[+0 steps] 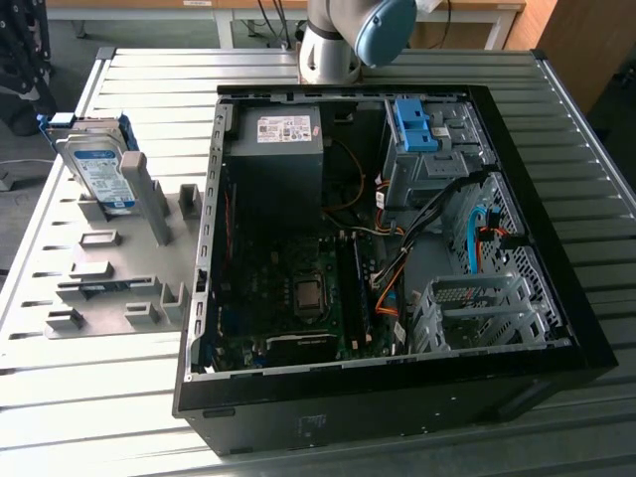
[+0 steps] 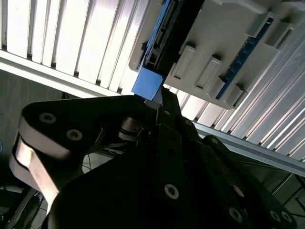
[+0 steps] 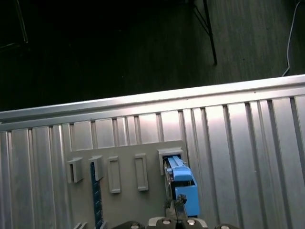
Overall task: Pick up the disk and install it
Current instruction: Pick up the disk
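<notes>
A ribbed silver metal table (image 1: 89,397) carries everything, its slats running between the exterior view's left and right. Past its twelve o'clock edge lie grey floor and pale wooden furniture (image 1: 586,40). In the first wrist view a dark floor (image 3: 119,47) begins just past the table's bright rim. An open black computer case (image 1: 556,328) lies on its side across the middle of the table and reaches nearly to the six o'clock edge. Inside it are a dark grey power supply (image 1: 278,159) at eleven o'clock, a blue bracket (image 1: 415,124) at one o'clock and a bare metal drive cage (image 1: 477,308) at four o'clock. Just beside the case's nine o'clock wall sits a flat grey holder plate (image 1: 119,298) with upright tabs. The disk (image 1: 102,174) stands on edge, leaning, in the plate's farthest slot, at ten o'clock from the case's middle and clear of the case. Its label faces the camera and blue rails run along its sides. Bare slats lie open at seven o'clock of the plate and in a band at three o'clock of the case. The arm (image 1: 338,40) rises at twelve o'clock behind the case. In the second wrist view the gripper (image 2: 156,106) points at the disk's blue end. I cannot tell whether it touches the disk, nor whether it is spread or pressed together.
</notes>
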Tool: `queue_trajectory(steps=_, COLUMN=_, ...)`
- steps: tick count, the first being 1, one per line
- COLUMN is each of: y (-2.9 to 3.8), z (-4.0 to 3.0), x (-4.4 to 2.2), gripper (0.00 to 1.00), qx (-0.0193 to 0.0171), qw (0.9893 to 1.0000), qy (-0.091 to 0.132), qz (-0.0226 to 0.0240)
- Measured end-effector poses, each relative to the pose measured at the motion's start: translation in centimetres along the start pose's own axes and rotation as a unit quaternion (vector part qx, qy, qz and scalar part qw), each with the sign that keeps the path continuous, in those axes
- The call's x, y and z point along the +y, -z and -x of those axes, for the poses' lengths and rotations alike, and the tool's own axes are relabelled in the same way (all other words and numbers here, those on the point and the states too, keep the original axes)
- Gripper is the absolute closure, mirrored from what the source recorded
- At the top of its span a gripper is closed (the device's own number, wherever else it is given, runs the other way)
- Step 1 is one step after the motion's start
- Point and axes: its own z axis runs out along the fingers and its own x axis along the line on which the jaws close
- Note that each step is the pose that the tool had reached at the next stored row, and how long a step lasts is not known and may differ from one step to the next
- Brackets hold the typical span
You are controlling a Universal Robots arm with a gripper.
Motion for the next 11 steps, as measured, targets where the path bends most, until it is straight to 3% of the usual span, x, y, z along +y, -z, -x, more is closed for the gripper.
queue_trajectory(steps=11, y=-0.01, z=0.00, x=0.00, gripper=0.89, qx=0.0000, qw=1.0000, qy=0.005, qz=0.0000)
